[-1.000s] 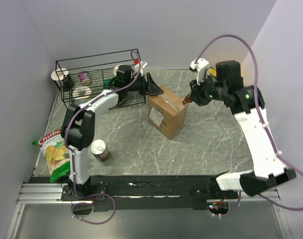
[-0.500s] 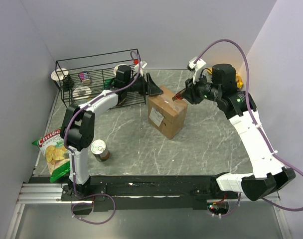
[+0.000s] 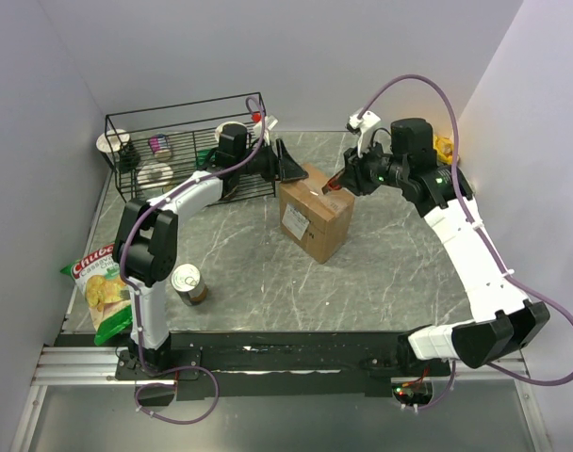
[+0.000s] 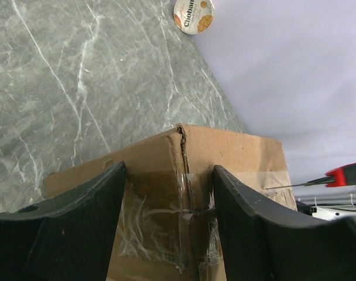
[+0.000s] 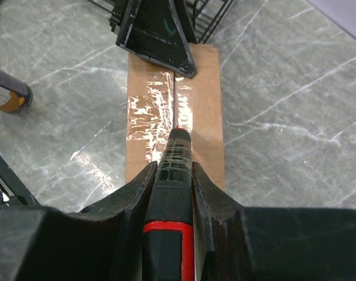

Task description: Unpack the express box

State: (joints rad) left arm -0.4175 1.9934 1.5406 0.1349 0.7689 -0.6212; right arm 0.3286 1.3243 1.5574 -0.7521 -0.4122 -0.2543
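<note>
- The express box (image 3: pixel 315 215) is a brown cardboard carton with dull, slightly creased faces. A white printed label (image 3: pixel 296 221) sits on one side, and wrinkled, glossy clear tape (image 5: pixel 146 117) runs along the centre seam.
- It stands on the grey veined stone table (image 3: pixel 381 273), between the two grippers.
- The right gripper (image 5: pixel 172 171) is clamped on a slim tool (image 5: pixel 179 139) with a red and black handle. The tool's dark tip touches the taped seam just ahead of the fingers, with the box's long axis running straight away from that hand.
- The left gripper (image 4: pixel 168 170) sits at the opposite end of the box. Its black wedge-shaped fingers (image 4: pixel 78 228) stand apart, with the seam and the end corner showing between them. I cannot tell whether they press on the cardboard.
- The left gripper faces the tool tip across the seam.
- Behind the left gripper stands a black wire basket (image 3: pixel 173 118) with small items inside.
- Well behind that hand, near the arm's base, lie a tin can (image 3: pixel 188 282) and a green bag of chips (image 3: pixel 98 282).
- Beyond the left fingers, a round yogurt cup (image 4: pixel 194 8) rests at the table's edge.
</note>
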